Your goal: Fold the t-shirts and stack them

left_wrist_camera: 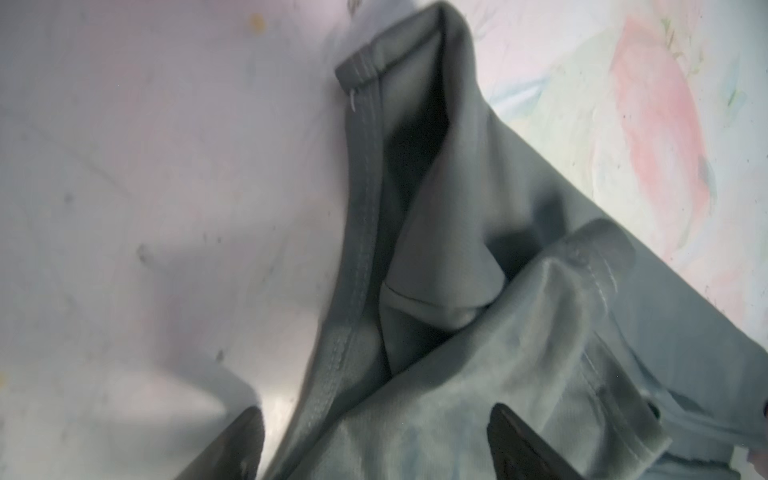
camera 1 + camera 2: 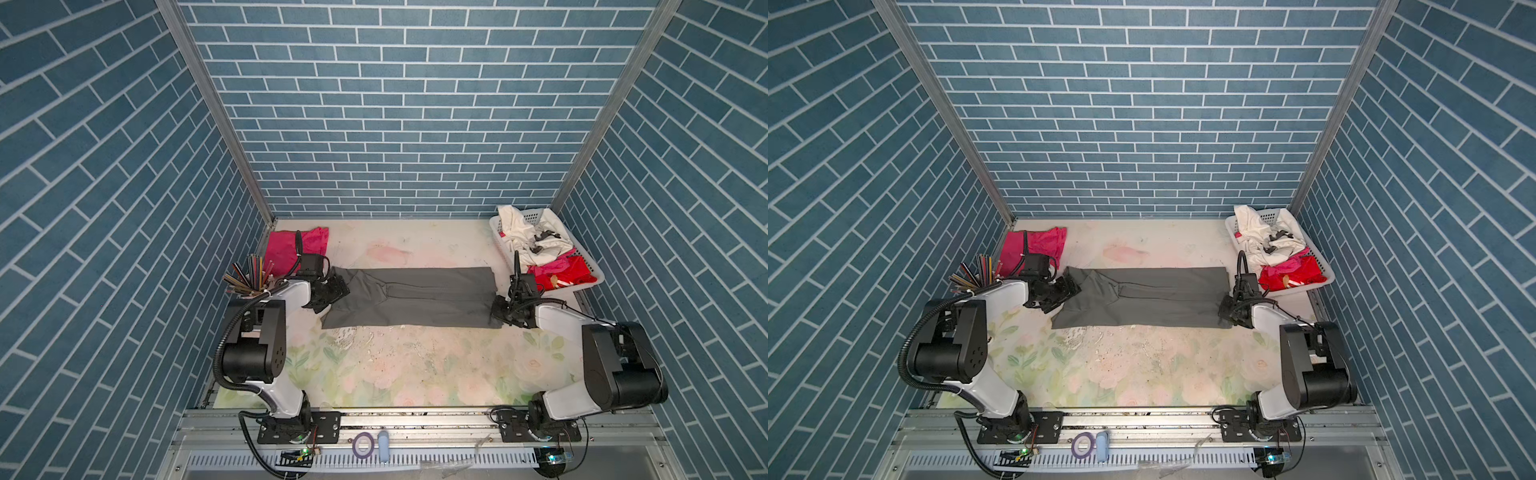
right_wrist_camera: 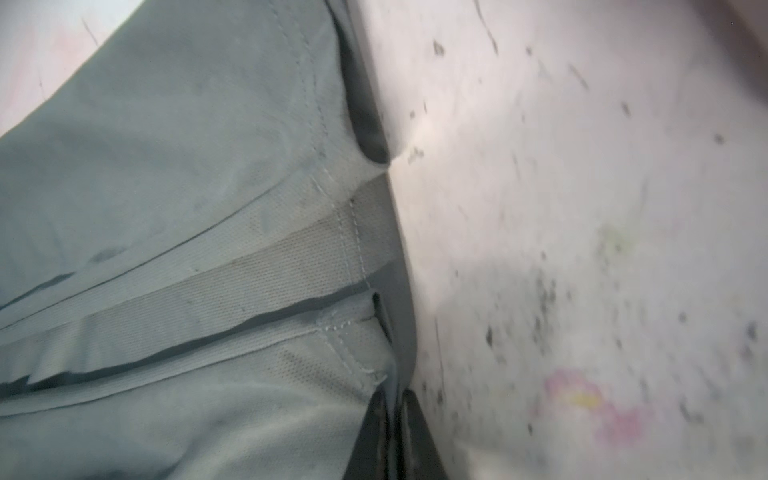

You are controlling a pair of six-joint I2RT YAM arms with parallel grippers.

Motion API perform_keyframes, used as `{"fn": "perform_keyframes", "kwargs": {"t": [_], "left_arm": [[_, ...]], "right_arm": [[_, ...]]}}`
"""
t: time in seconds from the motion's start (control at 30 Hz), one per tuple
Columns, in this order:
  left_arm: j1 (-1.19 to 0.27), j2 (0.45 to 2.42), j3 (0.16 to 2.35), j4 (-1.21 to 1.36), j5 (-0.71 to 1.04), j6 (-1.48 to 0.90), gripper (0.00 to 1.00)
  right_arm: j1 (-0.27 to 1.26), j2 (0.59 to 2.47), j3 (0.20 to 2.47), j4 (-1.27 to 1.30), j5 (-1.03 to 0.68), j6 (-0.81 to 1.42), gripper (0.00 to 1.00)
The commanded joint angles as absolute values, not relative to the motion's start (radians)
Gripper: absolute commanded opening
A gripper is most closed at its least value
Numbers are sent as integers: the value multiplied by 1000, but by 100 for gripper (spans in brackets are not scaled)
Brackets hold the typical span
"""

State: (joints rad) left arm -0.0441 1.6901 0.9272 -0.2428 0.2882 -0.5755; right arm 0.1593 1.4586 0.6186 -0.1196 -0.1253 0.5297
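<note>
I see the dark grey t-shirt (image 2: 415, 297) lying folded in a long band across the middle of the worktop (image 2: 415, 365). My right end effector (image 3: 392, 432) pinches its right end, jaws narrow on the cloth. My left end effector (image 1: 382, 449) stands wide over its left end. The hot pink t-shirt (image 2: 286, 249) sits in the far left corner, the white basket (image 2: 582, 286) far right.

Left end effector (image 1: 376, 436) spread, right (image 3: 392, 419) clamped.

White-shelled left arm (image 2: 291, 297) and right arm (image 2: 555, 316) are sporting black joint housings (image 2: 253, 332); black cables (image 2: 516, 262) are arching just behind the left pincer (image 2: 334, 296) and right pincer (image 2: 498, 316), screwed black base plates (image 2: 328, 432) far behind.
</note>
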Motion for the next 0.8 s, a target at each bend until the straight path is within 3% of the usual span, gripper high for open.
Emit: {"fn": "perform_keyframes", "kwargs": {"t": [0.0,0.23,0.47,0.77], "left_arm": [[-48,1743,960,-255,251,-568,86],[-96,1838,1045,-246,184,-571,85],[-121,1923,1131,-255,120,-560,73],[-142,2002,1197,-230,139,-555,17]], "right_arm": [[180,1414,557,-196,-129,578,10],[271,1344,473,-209,-109,638,9],[302,1263,430,-243,-91,670,9],[302,1262,455,-284,-68,660,11]]}}
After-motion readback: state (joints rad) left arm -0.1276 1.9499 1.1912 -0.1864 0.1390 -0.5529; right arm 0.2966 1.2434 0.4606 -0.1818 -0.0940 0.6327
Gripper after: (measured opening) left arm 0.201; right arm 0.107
